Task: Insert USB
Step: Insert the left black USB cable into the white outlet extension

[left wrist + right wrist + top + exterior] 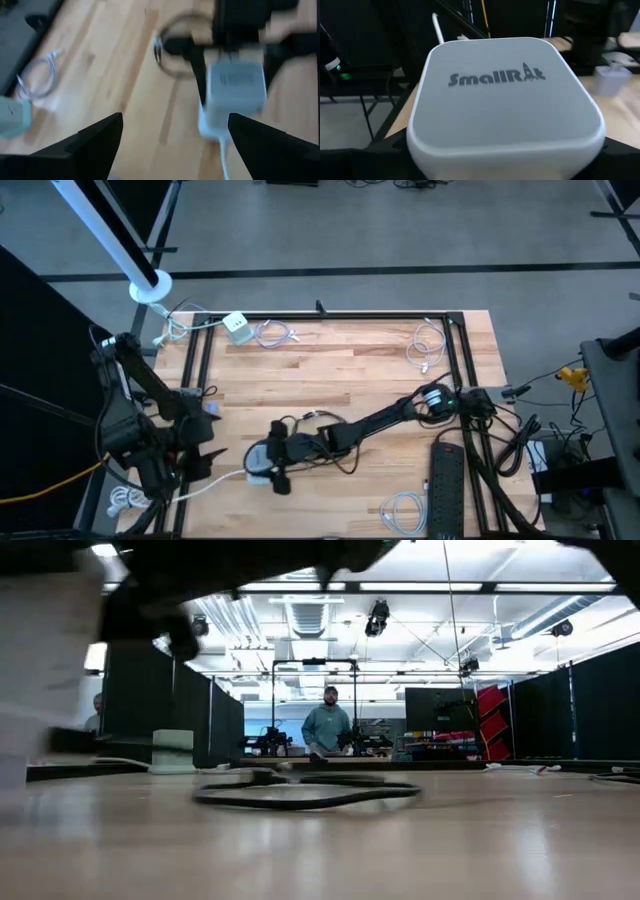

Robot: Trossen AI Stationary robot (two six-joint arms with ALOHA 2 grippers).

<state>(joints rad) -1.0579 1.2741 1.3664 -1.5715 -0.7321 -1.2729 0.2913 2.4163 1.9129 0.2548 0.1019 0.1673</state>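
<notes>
Charger (259, 459) hangs above the table (350, 370), gripped between the right claw (268, 461) jaws. Just beside it, left claw (205, 460) waits wide open, empty. Judging by this, plugging remains undone.

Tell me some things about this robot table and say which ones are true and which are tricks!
1. The right gripper is shut on the white charger block. True.
2. The left gripper is holding a cable. False: its fingers are open and empty.
3. The black power strip lies near the table's right edge. True.
4. The white block says "SmallRat" on it. True.
5. Nobody is in the room. False: a person stands behind the table.
</notes>
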